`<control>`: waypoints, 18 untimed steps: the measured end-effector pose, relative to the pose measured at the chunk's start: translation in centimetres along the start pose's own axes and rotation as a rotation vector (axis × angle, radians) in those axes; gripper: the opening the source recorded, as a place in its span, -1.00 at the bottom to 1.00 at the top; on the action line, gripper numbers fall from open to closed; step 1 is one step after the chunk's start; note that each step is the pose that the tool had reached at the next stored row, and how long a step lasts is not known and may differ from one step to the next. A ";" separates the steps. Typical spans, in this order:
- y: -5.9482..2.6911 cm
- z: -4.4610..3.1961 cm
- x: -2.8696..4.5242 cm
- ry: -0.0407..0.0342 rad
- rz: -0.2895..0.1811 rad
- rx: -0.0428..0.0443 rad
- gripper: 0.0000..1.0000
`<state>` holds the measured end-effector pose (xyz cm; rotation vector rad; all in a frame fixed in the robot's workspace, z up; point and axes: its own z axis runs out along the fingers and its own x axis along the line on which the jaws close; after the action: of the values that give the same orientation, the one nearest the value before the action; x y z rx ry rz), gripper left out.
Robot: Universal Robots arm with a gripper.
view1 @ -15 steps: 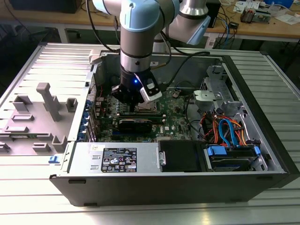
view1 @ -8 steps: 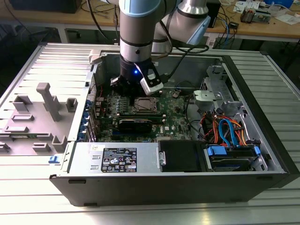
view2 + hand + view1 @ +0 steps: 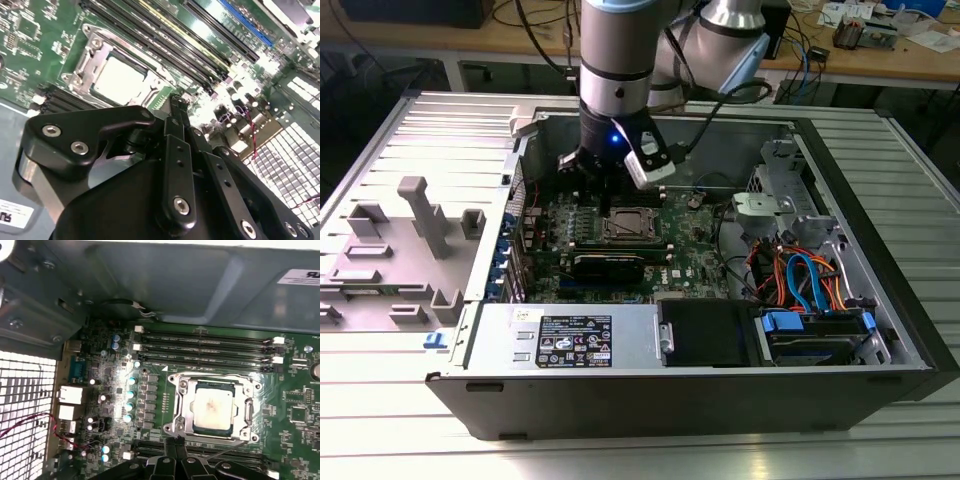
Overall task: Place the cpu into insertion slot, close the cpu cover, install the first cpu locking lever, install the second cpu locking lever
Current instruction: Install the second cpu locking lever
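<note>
Sitting in the insertion slot point(image 3: 213, 406), the cpu point(image 3: 213, 405) is framed by the cpu cover point(image 3: 186, 410); gripper point(image 3: 179, 102) jaws pressed together, holding nothing.

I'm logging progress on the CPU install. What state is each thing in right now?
cpu: seated flat in the insertion slot.
cpu cover: closed down around the cpu.
gripper: empty, fingers shut, beside the slot's edge.
computer case: side open, lying flat.
</note>
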<state>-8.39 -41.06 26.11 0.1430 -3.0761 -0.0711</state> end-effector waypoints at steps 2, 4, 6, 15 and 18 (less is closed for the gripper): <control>-0.11 -0.08 -1.19 0.0109 0.000 -0.0007 -0.79; -0.20 -0.11 -1.64 0.0233 0.001 -0.0018 -0.79; -0.47 -0.11 -1.63 0.0360 0.001 -0.0029 -0.79; -1.52 0.01 -2.53 0.0652 0.003 -0.0056 -0.79; -2.48 1.14 -2.58 0.0771 0.001 -0.0308 -0.79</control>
<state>-5.68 -43.24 24.70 0.1394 -2.9966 -0.1101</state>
